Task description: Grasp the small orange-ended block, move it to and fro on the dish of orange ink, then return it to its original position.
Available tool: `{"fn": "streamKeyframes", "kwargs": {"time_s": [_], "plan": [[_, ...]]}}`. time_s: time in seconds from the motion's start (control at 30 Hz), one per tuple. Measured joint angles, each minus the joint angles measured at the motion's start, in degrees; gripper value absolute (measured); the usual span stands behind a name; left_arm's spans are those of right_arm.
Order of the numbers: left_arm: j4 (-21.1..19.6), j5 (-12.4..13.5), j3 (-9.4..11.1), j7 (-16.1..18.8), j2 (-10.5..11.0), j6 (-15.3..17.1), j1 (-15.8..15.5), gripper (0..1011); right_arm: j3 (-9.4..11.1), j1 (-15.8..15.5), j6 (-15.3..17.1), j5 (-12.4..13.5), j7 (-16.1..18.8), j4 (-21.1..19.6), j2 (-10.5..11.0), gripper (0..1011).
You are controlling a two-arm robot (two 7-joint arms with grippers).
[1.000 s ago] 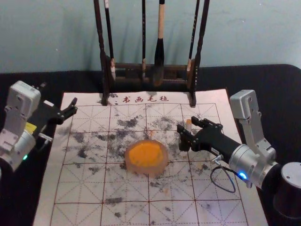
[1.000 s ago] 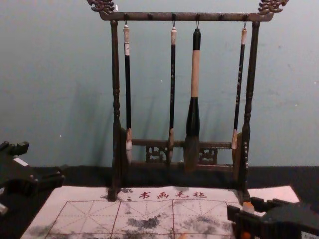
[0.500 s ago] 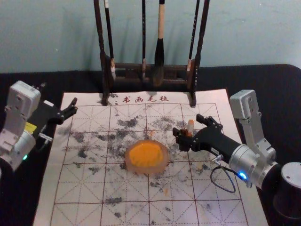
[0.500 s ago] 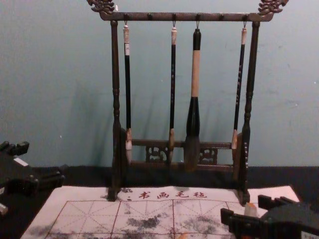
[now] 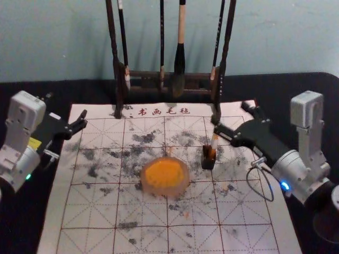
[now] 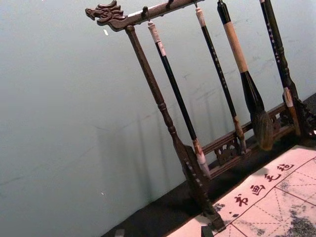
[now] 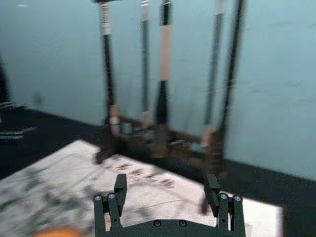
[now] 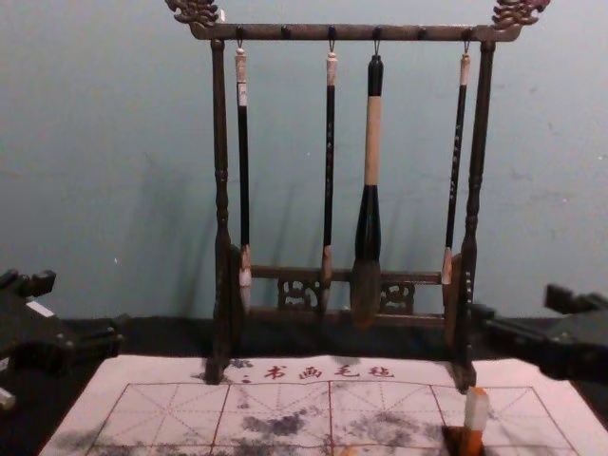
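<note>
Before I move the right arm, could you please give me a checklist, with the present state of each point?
1. Right gripper open: ok, its fingers are wide apart.
2. Block free of the gripper: ok, the chest view shows it below the fingers, not held.
3. Block in its dark holder: ok, it stands in it, leaning slightly.
4. Block exactly at its original position: cannot tell.
5. Dish resting on the mat, with orange ink in it: ok.
6. Left gripper away from the dish and block: ok, it is off at the left side.
</note>
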Motion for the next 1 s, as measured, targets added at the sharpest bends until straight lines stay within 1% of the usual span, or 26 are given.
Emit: {"fn": "streamKeyframes", "kwargs": {"time_s": [0.07, 0.1, 0.2, 0.23, 0.43, 0.53, 1.0], "plan": [[0.0, 0.0, 0.0, 0.0, 0.0, 0.0, 0.0, 1001, 0.52, 0.06, -1.55, -1.5, -1.56, 1.21, -0.5, 1002], [0.0, 0.0, 0.0, 0.0, 0.0, 0.0, 0.0, 1001, 0.94, 0.24, -2.66, -3.14, -3.11, 2.77, -0.93, 1002], [0.0, 0.0, 0.0, 0.0, 0.0, 0.0, 0.0, 1001, 1.28, 0.63, -3.86, -5.46, -5.06, 5.3, -1.5, 1002], [0.0, 0.0, 0.0, 0.0, 0.0, 0.0, 0.0, 1001, 1.44, 0.91, -4.31, -6.58, -5.96, 6.9, -1.77, 1002], [0.0, 0.0, 0.0, 0.0, 0.0, 0.0, 0.0, 1001, 1.63, 1.94, -5.0, -9.77, -7.52, 11.97, -2.6, 1002], [0.0, 0.0, 0.0, 0.0, 0.0, 0.0, 0.0, 1001, 1.49, 2.53, -4.89, -10.88, -7.69, 13.84, -2.98, 1002], [0.0, 0.0, 0.0, 0.0, 0.0, 0.0, 0.0, 1001, 1.5, 2.29, -4.89, -10.58, -7.62, 13.07, -2.82, 1002]]}}
